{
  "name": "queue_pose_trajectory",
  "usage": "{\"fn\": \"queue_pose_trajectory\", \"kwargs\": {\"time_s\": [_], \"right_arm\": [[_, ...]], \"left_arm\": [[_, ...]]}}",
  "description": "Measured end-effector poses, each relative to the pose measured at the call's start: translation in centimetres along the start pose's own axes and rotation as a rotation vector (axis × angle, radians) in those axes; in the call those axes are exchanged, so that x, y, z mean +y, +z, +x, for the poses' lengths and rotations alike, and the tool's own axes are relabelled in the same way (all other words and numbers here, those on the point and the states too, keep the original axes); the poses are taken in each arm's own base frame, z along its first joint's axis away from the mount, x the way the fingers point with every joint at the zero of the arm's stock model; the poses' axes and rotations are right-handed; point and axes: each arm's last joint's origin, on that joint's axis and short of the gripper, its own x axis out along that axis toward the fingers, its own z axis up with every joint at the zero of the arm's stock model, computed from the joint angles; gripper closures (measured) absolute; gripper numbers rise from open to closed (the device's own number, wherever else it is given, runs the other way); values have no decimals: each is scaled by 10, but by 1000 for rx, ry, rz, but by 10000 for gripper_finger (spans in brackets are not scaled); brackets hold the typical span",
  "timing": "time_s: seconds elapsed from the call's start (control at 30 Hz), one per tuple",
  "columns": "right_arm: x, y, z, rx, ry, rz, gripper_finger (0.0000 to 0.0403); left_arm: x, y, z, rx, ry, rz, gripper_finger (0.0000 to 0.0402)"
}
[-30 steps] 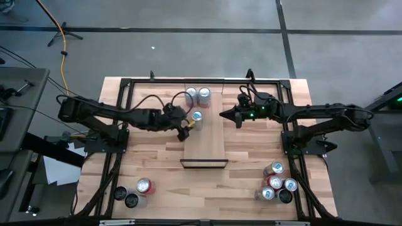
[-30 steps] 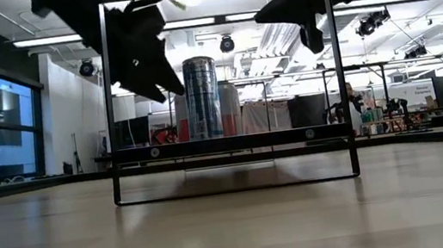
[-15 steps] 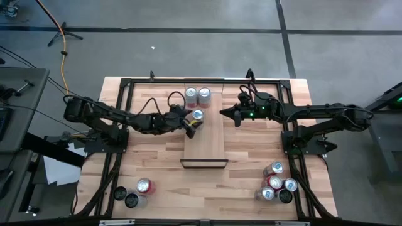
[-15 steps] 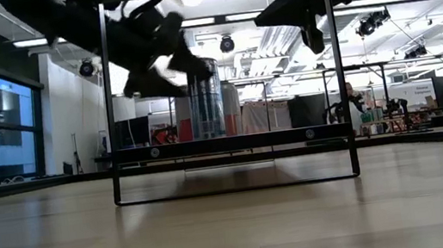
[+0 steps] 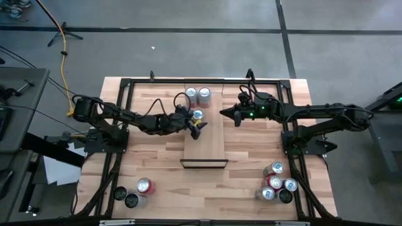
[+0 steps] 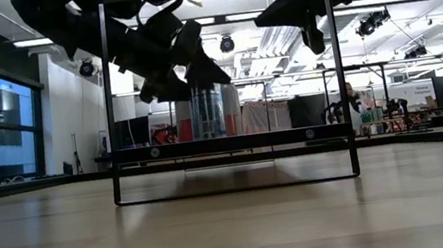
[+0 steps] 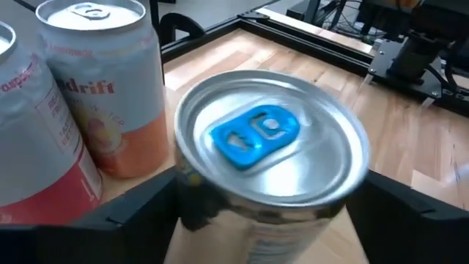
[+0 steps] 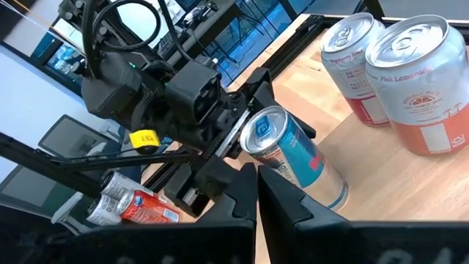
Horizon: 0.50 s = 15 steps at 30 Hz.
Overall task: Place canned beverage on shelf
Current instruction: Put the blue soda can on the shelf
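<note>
A silver can with a blue tab [image 7: 267,136] stands on the long light-wood shelf [image 5: 210,141], toward its far end. My left gripper [image 5: 196,123] reaches in from the table's left and is closing around the can's upper part. Two pink-and-white cans [image 5: 198,94] stand on the shelf's far end behind it. My right gripper [image 5: 222,115] hovers shut just right of the shelf, above the table, touching nothing. In the low view the can [image 6: 207,115] sits on the shelf board, its top hidden by my left gripper. My left gripper straddles the can just under its top rim [image 7: 183,187], one finger [image 7: 139,213] on each side of it. The fingers come from the table's left, slanting downward. The can's base [image 6: 210,136] stays on the shelf.
A black frame [image 5: 125,85] runs around the table's edges. The shelf's thin black frame [image 5: 204,164] stands at its near end. Loose cans lie at the near left [image 5: 143,186] and in a cluster at the near right [image 5: 276,185].
My left gripper has gone toward the table's right edge, tipping its fingers downward, and now has the can's top between its fingers. The can stays where it was on the shelf.
</note>
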Motion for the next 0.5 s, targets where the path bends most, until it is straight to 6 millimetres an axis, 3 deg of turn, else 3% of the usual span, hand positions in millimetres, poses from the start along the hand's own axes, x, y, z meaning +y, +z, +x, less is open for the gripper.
{"fn": "queue_pose_trajectory", "kwargs": {"time_s": [0.23, 0.5], "right_arm": [[0, 0, 0, -1, 2, -10, 403], [1, 1, 0, -11, 10, -51, 403]], "left_arm": [[5, 9, -6, -8, 8, -63, 237], [15, 35, -37, -46, 49, -41, 242]]}}
